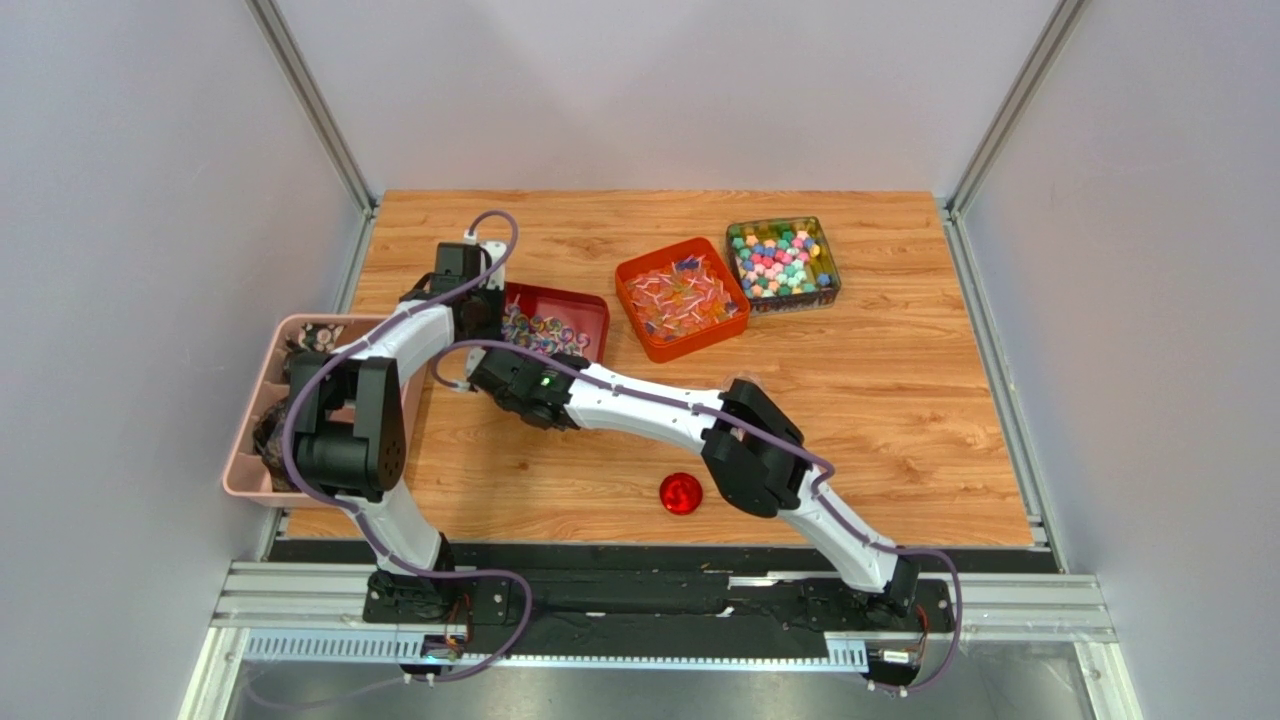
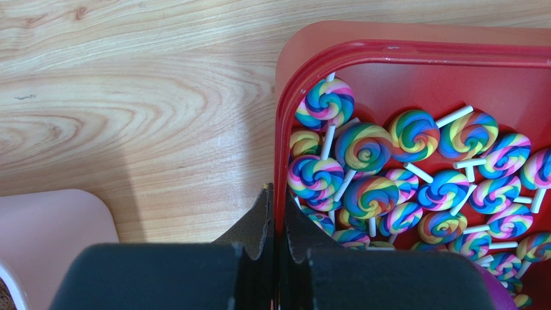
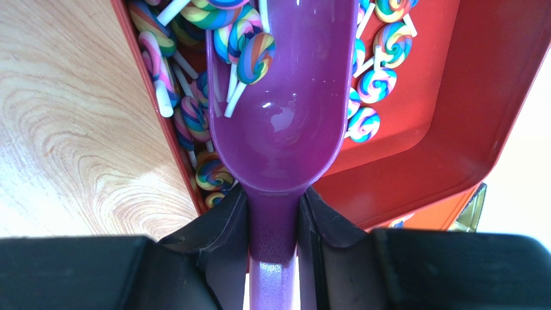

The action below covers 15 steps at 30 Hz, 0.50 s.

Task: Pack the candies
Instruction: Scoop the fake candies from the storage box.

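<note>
few lollipops (image 3: 257, 57) in scoop (image 3: 291, 116), left gripper (image 2: 278, 201) pinching tray (image 2: 420, 48)

Candies (image 2: 362, 147) rainbow-swirled, sticks (image 2: 454, 116) white; tray (image 2: 414, 48) red; scoop (image 3: 291, 123) purple; table (image 2: 129, 97) pale wood grain.

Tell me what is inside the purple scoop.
The purple scoop carries a few rainbow swirl lollipops near its front; its rear is bare. Its tip runs out of frame, so the full load is unseen.

A purple scoop (image 3: 284, 110) sits inside the red tray (image 3: 453, 97).
</note>
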Motion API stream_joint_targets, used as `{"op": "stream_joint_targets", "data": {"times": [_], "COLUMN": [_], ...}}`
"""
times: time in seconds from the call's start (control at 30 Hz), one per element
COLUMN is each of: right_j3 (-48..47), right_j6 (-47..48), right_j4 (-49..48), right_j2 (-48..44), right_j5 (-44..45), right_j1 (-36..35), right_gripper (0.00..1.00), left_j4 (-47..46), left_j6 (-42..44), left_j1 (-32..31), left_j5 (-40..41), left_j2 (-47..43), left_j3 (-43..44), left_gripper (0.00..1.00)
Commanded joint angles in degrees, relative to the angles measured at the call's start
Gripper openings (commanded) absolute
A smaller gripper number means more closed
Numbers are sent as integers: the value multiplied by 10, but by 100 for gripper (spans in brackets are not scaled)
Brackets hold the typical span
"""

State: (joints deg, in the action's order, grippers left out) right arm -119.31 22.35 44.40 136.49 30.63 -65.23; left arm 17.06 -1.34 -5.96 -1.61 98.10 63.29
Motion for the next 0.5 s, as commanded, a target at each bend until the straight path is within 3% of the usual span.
{"op": "stream_joint_targets", "data": {"times": [0.0, 0.33, 0.47], "right_j3": [34, 1, 7], "right_j6": [27, 26, 16], "right_j4": [-85, 65, 73], "right_j2": [-39, -61, -61], "right_j5": [-58, -317, -348], "right_j1": [-2, 37, 58], "right_gripper": [0, 0, 0], "left_j4": [-3, 2, 3], "left_j6": [-40, -37, -36], "left_j1": [-16, -16, -16], "left_j5": [-75, -79, -80], "left_j2": [-11, -5, -3], "left_j3": [33, 37, 37], "left_gripper": [0, 0, 0]}}
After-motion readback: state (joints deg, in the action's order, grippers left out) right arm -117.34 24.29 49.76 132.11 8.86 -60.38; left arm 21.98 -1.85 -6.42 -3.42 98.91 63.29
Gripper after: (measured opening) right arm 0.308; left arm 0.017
